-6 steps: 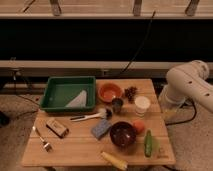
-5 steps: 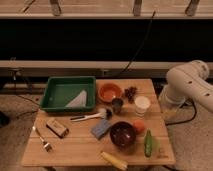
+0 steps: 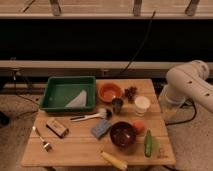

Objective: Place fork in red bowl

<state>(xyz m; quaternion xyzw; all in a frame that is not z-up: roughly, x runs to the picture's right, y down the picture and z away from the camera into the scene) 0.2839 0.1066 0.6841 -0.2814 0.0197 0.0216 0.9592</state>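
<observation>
- Compared with the frames from a moment ago, nothing on the table has moved, and the white robot arm holds the same pose at the right edge.
- The gripper is in view at the lower end of the arm, to the right of the white cup. Its jaws stand wide apart, and nothing shows it carrying anything.
- The surface is a pale wooden table on a speckled floor, in front of a dark wall with a light horizontal rail. A black cable hangs down the wall.
- A green rectangular plastic tray sits at the back left with a white sheet inside.
- The round orange-red bowl stands just right of the tray, at the back middle, and looks empty.
- Near that bowl are a dark bunch of grapes, a small metal cup and a white cup.
- A black-handled utensil with a white head lies in the middle, a blue sponge is below it, and a dark maroon bowl is beside the sponge.
- The small silvery metal fork lies flat near the front left corner, beside a brown box. It is well apart from the orange-red bowl and on the far side of the table from the arm.
</observation>
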